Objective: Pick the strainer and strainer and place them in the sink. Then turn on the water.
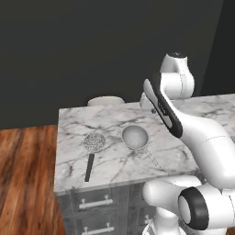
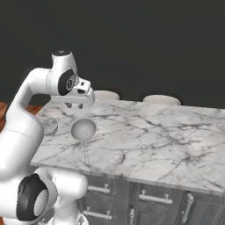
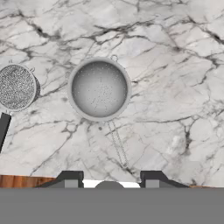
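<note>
Here, line by line:
Surface: a white marble counter point(image 1: 114, 160) with grey veins, over grey drawers point(image 1: 94, 202) with silver pulls.
Room: dark wall behind, wooden floor point(image 1: 25, 179) at the left.
Deep strainer point(image 3: 99, 89): upright near the counter's front, wire handle toward the front edge.
Shallow strainer point(image 3: 16, 86): just beside it on the left, apart; black handle also pointing frontward, roughly parallel.
Gripper point(image 2: 74, 105): hovers above the deep strainer, fingers drawn in, holding nothing.

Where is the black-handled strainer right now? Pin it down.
The black-handled strainer lies flat on the marble counter near its left end in the left base view, just left of the deep wire-handled strainer and apart from it, its handle pointing toward the counter's front edge.
</note>
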You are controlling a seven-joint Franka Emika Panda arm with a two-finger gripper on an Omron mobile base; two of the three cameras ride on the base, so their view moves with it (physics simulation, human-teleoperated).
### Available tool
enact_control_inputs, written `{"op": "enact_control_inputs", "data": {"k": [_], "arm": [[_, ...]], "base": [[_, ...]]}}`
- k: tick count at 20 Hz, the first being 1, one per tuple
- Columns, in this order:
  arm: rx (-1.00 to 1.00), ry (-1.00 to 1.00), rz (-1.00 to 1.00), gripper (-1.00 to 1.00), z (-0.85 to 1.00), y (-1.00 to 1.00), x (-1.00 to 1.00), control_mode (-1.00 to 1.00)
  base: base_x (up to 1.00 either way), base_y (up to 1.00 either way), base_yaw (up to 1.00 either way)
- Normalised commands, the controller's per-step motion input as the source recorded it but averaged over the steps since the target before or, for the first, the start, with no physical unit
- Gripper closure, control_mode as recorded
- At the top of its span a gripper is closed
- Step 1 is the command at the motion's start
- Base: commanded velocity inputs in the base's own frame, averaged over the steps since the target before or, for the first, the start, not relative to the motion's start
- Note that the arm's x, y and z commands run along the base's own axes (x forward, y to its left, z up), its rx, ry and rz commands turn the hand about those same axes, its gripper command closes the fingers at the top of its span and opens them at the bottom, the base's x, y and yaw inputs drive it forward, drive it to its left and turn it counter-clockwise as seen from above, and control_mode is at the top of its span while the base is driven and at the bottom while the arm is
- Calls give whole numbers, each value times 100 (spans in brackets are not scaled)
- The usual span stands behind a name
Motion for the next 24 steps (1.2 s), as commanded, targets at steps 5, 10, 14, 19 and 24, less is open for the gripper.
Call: {"op": "enact_control_inputs", "data": {"k": [5,10,14,19,24], "arm": [[0,7,1,-100,-19,0,0,-100],[-1,20,5,-100,-42,8,-5,-100],[-3,12,7,-100,-51,0,-12,-100],[-1,4,9,-100,-67,0,-15,-100],[0,-1,10,-100,-60,0,-28,-100]], "base": [[0,0,0],[0,0,0],[0,0,0],[0,0,0],[0,0,0]]}}
